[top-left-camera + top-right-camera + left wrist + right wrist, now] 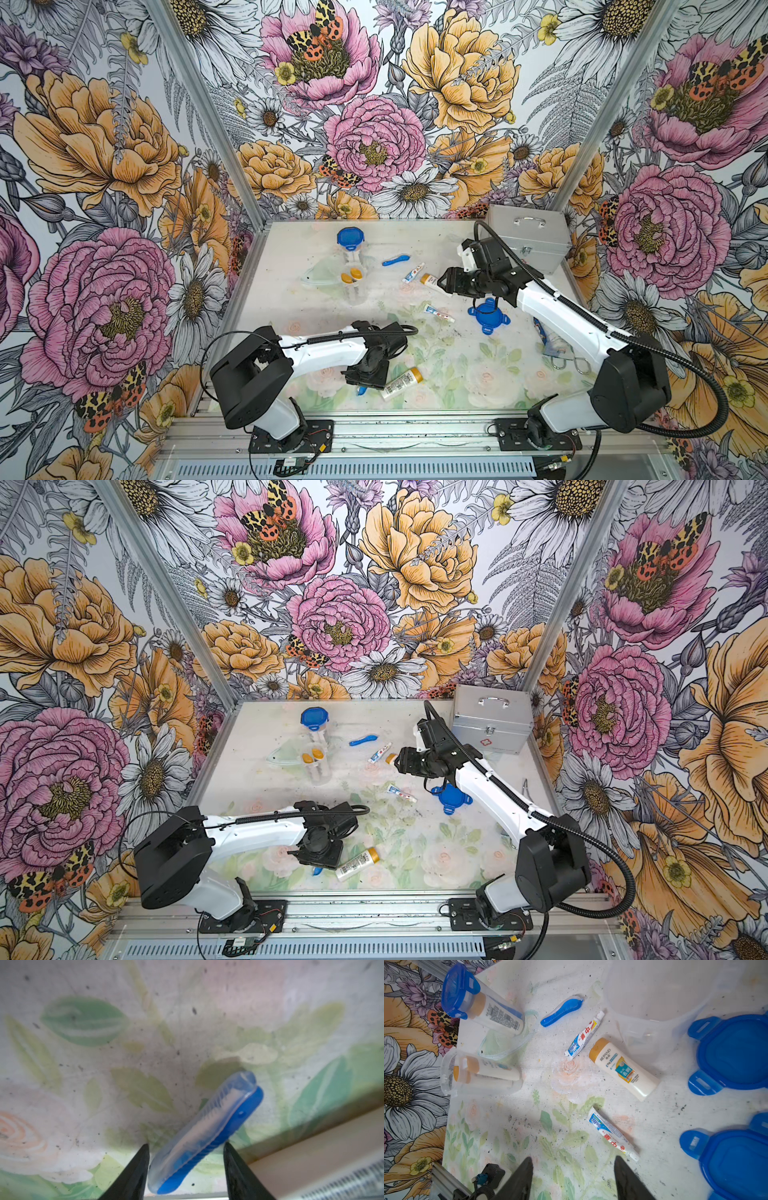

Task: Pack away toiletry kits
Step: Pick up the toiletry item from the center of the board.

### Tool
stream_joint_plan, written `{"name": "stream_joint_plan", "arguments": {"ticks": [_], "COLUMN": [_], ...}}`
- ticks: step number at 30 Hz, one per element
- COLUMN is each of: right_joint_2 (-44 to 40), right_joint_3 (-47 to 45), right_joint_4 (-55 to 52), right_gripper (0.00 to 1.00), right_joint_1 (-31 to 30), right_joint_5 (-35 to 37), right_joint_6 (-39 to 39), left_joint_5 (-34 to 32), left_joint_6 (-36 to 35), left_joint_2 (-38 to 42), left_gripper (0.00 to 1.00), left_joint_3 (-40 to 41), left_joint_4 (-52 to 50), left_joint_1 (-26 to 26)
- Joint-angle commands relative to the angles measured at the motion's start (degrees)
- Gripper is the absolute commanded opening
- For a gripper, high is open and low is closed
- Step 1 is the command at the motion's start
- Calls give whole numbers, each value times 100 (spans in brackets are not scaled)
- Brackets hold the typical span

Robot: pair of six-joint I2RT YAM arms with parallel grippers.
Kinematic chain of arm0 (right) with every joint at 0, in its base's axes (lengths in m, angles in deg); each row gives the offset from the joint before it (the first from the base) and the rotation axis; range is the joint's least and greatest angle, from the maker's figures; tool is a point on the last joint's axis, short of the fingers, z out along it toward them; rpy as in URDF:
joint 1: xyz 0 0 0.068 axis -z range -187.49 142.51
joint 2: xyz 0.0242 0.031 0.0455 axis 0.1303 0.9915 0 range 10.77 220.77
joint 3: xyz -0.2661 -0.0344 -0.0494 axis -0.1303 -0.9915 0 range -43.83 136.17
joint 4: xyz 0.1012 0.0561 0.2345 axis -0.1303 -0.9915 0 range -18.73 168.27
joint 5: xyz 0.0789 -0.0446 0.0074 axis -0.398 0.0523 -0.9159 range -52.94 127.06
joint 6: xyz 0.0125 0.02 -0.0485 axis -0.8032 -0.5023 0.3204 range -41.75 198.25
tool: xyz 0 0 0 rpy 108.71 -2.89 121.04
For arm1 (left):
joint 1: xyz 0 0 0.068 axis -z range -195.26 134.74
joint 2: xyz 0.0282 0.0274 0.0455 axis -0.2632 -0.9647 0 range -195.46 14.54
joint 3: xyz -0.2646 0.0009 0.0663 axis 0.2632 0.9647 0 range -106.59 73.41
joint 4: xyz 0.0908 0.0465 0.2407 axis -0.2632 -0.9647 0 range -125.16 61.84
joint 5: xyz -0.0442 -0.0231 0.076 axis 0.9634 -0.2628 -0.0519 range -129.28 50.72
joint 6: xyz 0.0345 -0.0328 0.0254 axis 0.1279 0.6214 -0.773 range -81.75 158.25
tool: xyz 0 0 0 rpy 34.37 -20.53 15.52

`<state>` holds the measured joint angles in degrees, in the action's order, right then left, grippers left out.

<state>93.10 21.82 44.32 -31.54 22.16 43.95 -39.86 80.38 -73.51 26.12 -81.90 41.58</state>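
One toothbrush (218,1122) sits within the parted left gripper (186,1144).

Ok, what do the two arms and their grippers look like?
The left arm and right arm have white shells, bulky black joints and a ribbed black hose each. The left gripper and right gripper are black with tapered, pointed fingers.

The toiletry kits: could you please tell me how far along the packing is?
Done: one lidded cup holds a bottle. In hand: the left gripper straddles a blue toothbrush, not clamped; an open cup holds two bottles. Left: another toothbrush, two toothpaste tubes, two loose bottles, two lids, an empty cup. Right gripper is open, empty.
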Motion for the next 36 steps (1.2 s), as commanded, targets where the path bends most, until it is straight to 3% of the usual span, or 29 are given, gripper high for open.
{"name": "stream_joint_plan", "arguments": {"ticks": [1,11,17,26,36], "right_joint_2": [-126,30,151,1224,2060], "right_joint_3": [-156,-691,-760,44,1298], "right_joint_4": [79,47,47,71,244], "right_gripper": [63,67,68,68,67], "right_joint_1": [89,230,210,-444,-1049], "right_joint_5": [-276,-1717,-2273,-3662,-3983], "right_joint_6": [-103,-26,51,212,125], "left_joint_5": [-202,-367,-653,-1101,-1215], "left_joint_6": [93,243,230,-572,-1004], "left_joint_2": [-208,-65,601,1711,2045], "left_gripper": [49,21,13,10,10], "left_joint_3": [-106,-456,-565,-878,-913], "left_joint_4": [-52,33,90,719,838], "left_joint_1": [210,297,87,-339,-414]}}
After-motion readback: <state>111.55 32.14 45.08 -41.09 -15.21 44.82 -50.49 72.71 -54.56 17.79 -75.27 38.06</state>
